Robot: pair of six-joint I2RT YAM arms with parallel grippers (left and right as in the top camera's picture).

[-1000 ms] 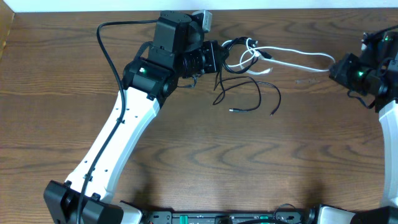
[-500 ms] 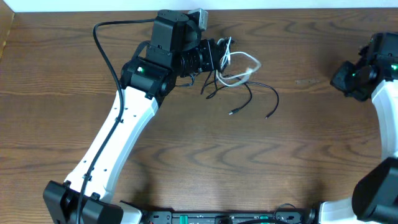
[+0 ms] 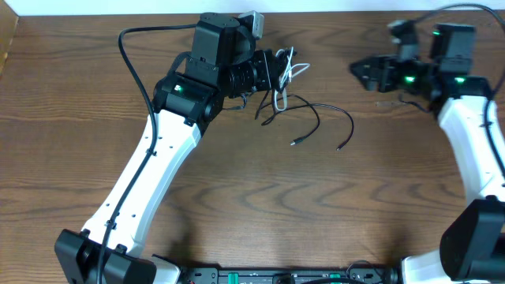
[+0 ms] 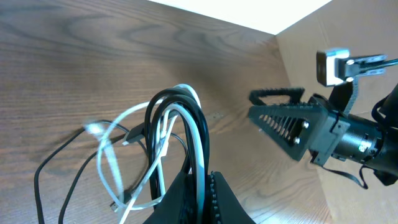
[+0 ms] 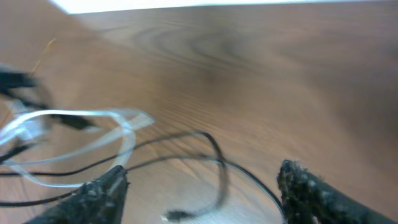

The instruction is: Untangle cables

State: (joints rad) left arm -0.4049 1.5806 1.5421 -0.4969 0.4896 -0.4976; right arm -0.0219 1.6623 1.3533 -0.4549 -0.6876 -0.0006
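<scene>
Left hand (image 3: 278, 71) is pinching the tangled black and white cables (image 4: 200, 134). Right hand (image 3: 367, 71) is hovering wide and empty, and is probably best grasping a single loose strand.

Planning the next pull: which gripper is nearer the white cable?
Left. The left gripper grips the white cable and black cable; the right gripper is open, well apart from it.

Work surface: dark brown wood-grain table (image 3: 260, 205), evenly lit with a faint sheen on the grain, bounded at the far edge by a plain white strip (image 3: 331, 5), with a tan panel (image 4: 379, 25) standing at one side.
</scene>
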